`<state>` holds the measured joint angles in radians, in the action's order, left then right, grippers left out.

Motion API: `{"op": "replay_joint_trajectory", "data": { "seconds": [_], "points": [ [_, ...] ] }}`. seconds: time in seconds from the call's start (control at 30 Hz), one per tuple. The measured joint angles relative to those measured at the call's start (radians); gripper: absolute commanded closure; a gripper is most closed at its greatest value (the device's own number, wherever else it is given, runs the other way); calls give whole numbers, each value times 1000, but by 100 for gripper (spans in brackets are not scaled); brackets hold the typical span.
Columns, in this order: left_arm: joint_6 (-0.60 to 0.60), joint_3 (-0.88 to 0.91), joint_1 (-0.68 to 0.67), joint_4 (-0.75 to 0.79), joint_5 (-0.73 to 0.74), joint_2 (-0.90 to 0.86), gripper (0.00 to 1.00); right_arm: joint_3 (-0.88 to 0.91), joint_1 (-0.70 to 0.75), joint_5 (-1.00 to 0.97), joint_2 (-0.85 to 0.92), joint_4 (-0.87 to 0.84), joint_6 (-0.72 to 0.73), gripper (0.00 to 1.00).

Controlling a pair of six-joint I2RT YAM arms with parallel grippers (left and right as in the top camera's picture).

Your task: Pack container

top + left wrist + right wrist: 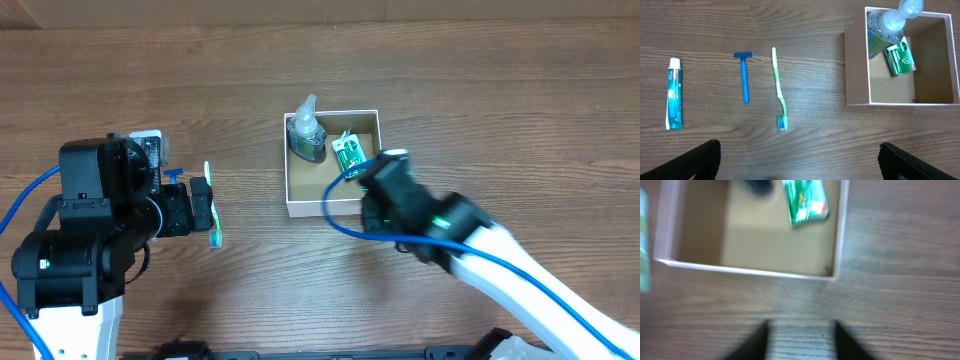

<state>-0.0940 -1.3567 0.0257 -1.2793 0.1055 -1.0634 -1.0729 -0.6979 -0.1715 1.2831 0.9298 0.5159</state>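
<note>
The container [322,208] is a small white-walled box with a brown floor at mid-table. Inside it stand a clear soap bottle [305,135] and a green packet [348,152]. My right gripper [375,188] hovers at the box's front right corner. In the blurred right wrist view its fingers [802,340] are open and empty, just outside the box wall [745,270]. My left gripper [799,160] is open and empty above a green toothbrush [779,87], a blue razor [745,75] and a toothpaste tube [674,94]. All three lie on the table left of the container [857,65].
The table is brown wood. In the overhead view the left arm covers most of the razor and the toothpaste; only the toothbrush [212,205] and the razor's head show beside the left fingers. A blue cable [335,205] loops from the right arm over the box's front wall.
</note>
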Motion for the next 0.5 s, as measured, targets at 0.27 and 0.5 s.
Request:
{"op": "replay_joint_trajectory", "data": {
  "seconds": [0.27,0.5],
  "points": [
    [-13,0,0,24,0,-3,0,-3,330,8,-287,110,41,0],
    [-48,-6,0,37,1,-135,0,-3,619,43,-314,253,18,0]
  ]
}}
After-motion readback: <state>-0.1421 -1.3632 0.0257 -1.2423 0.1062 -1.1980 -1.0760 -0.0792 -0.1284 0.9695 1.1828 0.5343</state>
